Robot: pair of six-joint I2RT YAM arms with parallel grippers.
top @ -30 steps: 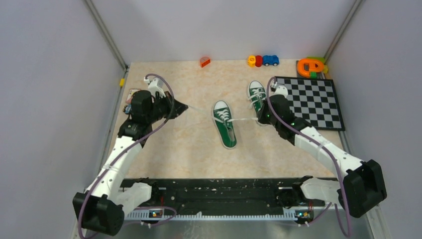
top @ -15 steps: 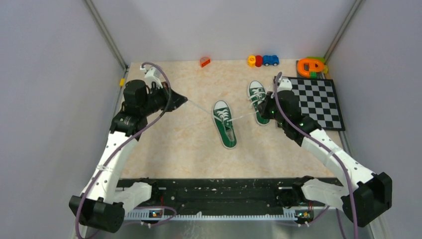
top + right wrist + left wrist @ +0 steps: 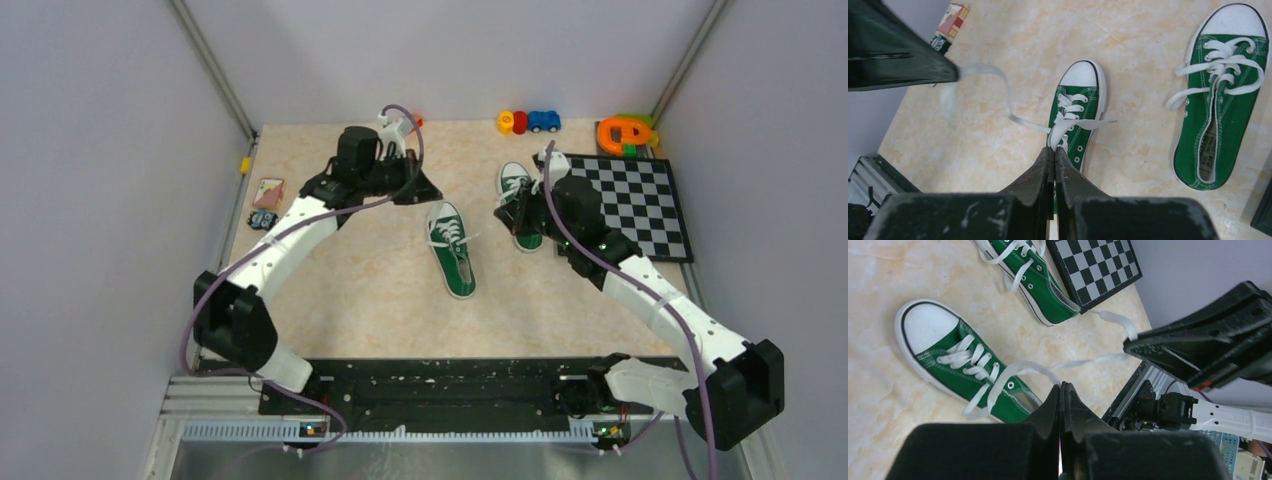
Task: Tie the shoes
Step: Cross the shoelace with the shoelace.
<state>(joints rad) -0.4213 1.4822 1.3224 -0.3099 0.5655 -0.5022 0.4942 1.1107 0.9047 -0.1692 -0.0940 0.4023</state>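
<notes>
Two green shoes with white laces lie on the beige table. The middle shoe (image 3: 455,262) (image 3: 948,365) (image 3: 1075,115) points its toe away from the arms. The second shoe (image 3: 514,183) (image 3: 1043,285) (image 3: 1223,100) lies to its right, partly under my right arm. My left gripper (image 3: 437,198) (image 3: 1060,386) hangs just beyond the middle shoe's toe, shut on one lace, which curves slack back to the eyelets. My right gripper (image 3: 500,208) (image 3: 1053,148) sits to the right of that shoe, shut on its other lace end.
A chessboard (image 3: 630,205) lies at the right, close to the second shoe's side. Toy cars (image 3: 528,122), an orange-green toy (image 3: 625,133) and a small orange block (image 3: 411,124) line the far edge. A card box (image 3: 268,192) lies at the left.
My left arm has swung from the far left toward the centre, carrying its lace over the shoe's toe, so the taut lace went slack. The right gripper shifted a little left and farther.
</notes>
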